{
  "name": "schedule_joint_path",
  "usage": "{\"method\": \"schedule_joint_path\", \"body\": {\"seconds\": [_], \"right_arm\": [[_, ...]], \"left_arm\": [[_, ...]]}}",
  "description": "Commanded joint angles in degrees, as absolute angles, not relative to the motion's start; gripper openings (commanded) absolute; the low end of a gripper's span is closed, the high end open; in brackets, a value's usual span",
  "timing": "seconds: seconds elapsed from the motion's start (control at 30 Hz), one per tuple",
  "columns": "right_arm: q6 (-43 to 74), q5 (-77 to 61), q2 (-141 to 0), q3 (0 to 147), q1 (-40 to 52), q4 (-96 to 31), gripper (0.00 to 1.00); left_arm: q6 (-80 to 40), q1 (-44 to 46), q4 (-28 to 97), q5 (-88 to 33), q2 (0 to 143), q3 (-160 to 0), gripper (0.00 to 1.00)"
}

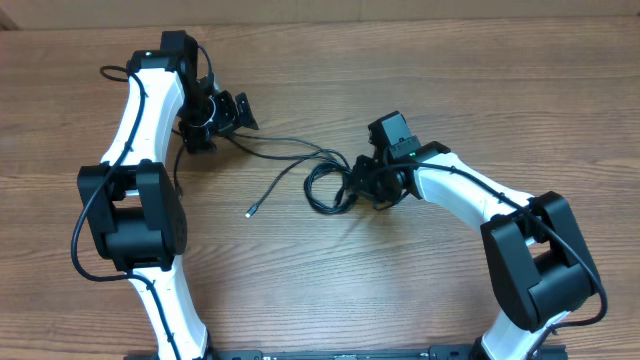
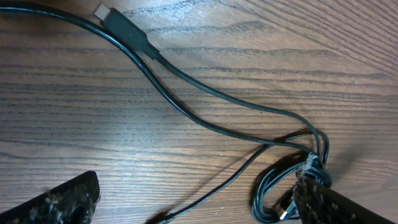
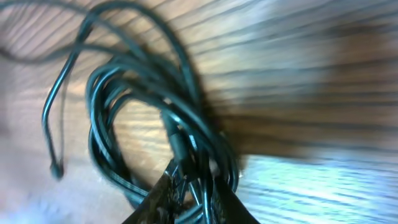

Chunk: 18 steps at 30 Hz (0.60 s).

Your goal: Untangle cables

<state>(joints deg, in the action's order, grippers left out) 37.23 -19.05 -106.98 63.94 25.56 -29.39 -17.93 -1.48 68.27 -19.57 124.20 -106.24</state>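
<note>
Finding: the cables [image 1: 328,188] lie mid-table as one small coil, with two strands running off to the upper left toward my left gripper [image 1: 228,112] and one loose plug end [image 1: 250,212] lying apart on the wood below them. My left jaws stand fully wide and hold nothing. In the left wrist view a silver-tipped plug [image 2: 102,11] and its strands lie on the table [image 1: 420,290] ahead of my fingers [image 2: 62,200], untouched. My right gripper [image 1: 364,182] is down at the coil's right edge. Its jaws are nearly together and several strands of the coil pass between the tips, but the right wrist view is blurred and I cannot tell whether they are clamped or merely lying in the gap. Assessment: the coil is not yet opened, so the task is at an early stage, with the right side working the knot. The next move calls for a sure hold on one strand only, and a pull away from the coil while my left jaws pin or take a free strand.
</note>
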Motion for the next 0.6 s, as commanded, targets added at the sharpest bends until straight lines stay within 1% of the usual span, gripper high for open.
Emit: {"method": "schedule_joint_path", "body": {"seconds": [0.0,0.2,0.27,0.37,0.57], "right_arm": [[32.51,-24.56,-106.52,63.68,26.22,-29.12,0.18],[32.49,-24.86,-106.52,63.68,28.16,-28.36,0.18],[32.03,-26.52,-106.52,63.68,28.88,-27.83,0.18],[28.12,-32.18,-106.52,63.68,30.09,-26.33,0.19],[27.79,-33.15,-106.52,63.68,31.90,-24.51,0.19]], "left_arm": [[-16.88,-1.48,68.29,-20.36,124.40,-106.69,1.00],[-16.88,-1.48,68.29,-20.36,124.40,-106.69,1.00],[-16.88,-1.48,68.29,-20.36,124.40,-106.69,1.00],[-16.88,-1.48,68.29,-20.36,124.40,-106.69,1.00],[-16.88,-1.48,68.29,-20.36,124.40,-106.69,1.00]]}}
